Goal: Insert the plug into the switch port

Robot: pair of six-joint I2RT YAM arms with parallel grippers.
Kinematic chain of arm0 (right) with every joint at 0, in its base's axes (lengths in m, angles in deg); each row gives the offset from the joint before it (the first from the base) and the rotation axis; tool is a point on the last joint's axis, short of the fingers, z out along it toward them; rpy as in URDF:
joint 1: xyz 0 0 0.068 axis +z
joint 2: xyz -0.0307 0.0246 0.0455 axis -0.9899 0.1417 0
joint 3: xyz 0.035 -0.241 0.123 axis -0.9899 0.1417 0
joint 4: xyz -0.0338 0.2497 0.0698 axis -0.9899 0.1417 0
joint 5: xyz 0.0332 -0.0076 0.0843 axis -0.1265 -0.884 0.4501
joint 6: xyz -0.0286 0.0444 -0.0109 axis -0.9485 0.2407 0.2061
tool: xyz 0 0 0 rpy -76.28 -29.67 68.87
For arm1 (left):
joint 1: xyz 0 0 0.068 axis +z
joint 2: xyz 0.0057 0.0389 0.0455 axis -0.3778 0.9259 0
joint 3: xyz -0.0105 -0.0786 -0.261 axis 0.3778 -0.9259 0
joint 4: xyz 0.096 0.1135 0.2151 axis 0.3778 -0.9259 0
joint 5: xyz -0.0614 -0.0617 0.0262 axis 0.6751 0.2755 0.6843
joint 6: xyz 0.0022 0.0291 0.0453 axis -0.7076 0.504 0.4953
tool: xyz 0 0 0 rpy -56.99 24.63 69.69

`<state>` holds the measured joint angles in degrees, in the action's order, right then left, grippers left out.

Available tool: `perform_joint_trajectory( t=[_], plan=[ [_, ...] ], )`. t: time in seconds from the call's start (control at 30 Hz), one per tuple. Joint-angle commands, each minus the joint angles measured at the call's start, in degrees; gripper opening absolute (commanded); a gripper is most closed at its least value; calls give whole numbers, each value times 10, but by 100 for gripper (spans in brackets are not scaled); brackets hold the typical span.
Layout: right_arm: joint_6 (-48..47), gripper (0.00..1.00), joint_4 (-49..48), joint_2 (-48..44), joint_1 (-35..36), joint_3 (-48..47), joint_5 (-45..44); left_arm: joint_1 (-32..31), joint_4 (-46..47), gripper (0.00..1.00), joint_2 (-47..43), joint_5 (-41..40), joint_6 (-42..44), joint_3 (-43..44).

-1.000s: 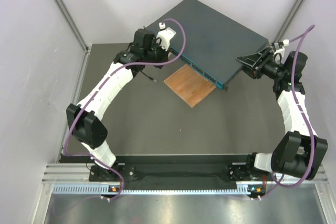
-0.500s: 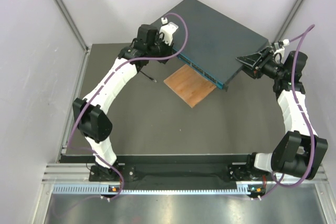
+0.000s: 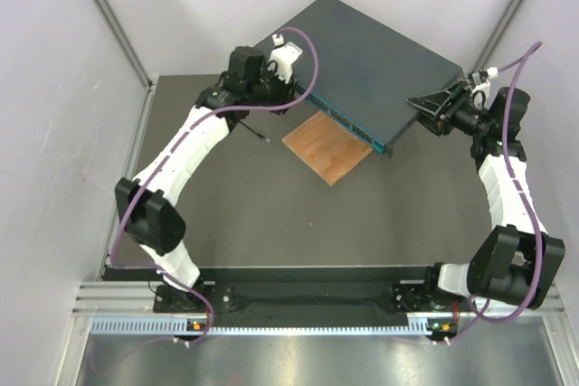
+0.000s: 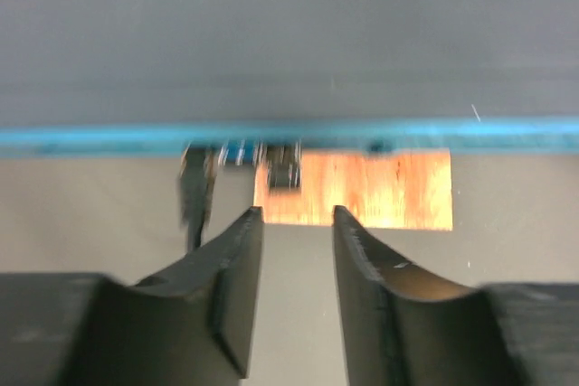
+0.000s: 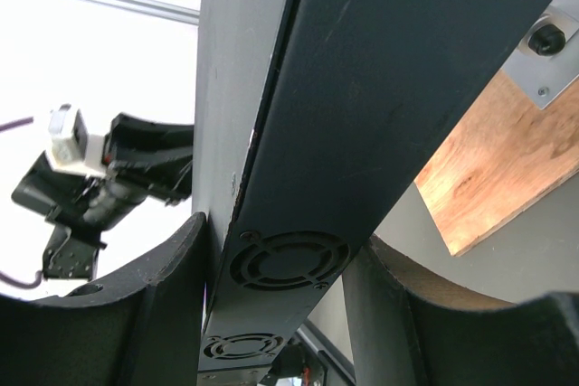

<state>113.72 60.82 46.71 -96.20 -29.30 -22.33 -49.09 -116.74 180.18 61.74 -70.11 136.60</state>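
The left fingers (image 4: pixel 237 277) are spread apart with a clear gap, and nothing sits between them or touches them. They hang over the dark surface (image 3: pixel 271 214) just in front of the left end of the switch (image 3: pixel 380 61). Past their tips the left wrist view shows the teal front face (image 4: pixel 434 133) of the switch as a blurred band, with the wooden board (image 4: pixel 380 189) under it. The single switch port openings along that face are too blurred here, and too small from above, to tell apart.

The right fingers (image 5: pixel 172 314) are closed on the right end of the switch. One finger lies against each side of its body, by the round fan grilles (image 5: pixel 288 261), and that end is lifted off the surface.

The plug cannot be picked out as such. Its thin black cable (image 3: pixel 258 132) lies loose on the surface, to the left of the wooden board, just near of the left fingers and apart from them. It lies close to the left end of the teal front face. Whether either end of it reaches a port cannot be told. A blurred dark strip (image 4: pixel 194 192) beside the left finger may be this cable.
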Motion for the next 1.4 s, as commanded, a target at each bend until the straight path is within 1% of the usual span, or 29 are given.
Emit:
perform_joint_trajectory(
  t=[0.0,0.1,0.17,0.23,0.27,0.3,0.33,0.4,0.43,0.53,0.67,0.7,0.77,0.9,1.07,1.1,1.17,1.37],
  plan=[
    [-114,0,-41,8,24,-27,-12,23,20,44,-88,23,15,-31],
    [-115,0,-39,9,25,-29,-12,32,6,54,-116,34,18,-59],
    [-116,0,-37,9,24,-29,-12,32,1,54,-128,33,18,-76],
    [-118,0,-37,10,25,-30,-13,33,5,49,-131,32,10,-86],
    [-118,0,-35,12,24,-30,-13,32,7,44,-127,33,5,-87],
    [-118,0,-35,12,25,-29,-13,32,9,32,-125,37,1,-88],
    [-120,0,-34,13,25,-30,-13,33,11,26,-121,42,-6,-88],
    [-123,0,-30,11,25,-31,-14,32,19,19,-108,52,-15,-83],
    [-125,0,-29,11,24,-32,-14,32,22,12,-97,56,-23,-79],
    [-128,0,-24,12,25,-33,-14,29,36,1,-83,59,-39,-67],
    [-132,0,-19,13,24,-35,-14,27,56,0,-69,74,-57,-64],
    [-132,0,-20,13,25,-35,-15,26,75,0,-68,70,-65,-68],
    [-132,0,-18,14,25,-35,-15,20,84,0,-64,38,-81,-73],
    [-133,0,-19,15,24,-36,-16,15,110,0,-55,9,-104,-78],
    [-133,0,-18,15,24,-34,-17,12,128,0,-38,-9,-103,-71],
    [-133,0,-18,16,25,-34,-17,11,131,0,-35,-12,-119,-70],
    [-134,0,-19,17,25,-34,-17,11,135,0,-26,-18,-120,-63],
    [-137,0,-14,16,24,-36,-17,11,143,0,-15,-20,-125,-53]
  ],
)
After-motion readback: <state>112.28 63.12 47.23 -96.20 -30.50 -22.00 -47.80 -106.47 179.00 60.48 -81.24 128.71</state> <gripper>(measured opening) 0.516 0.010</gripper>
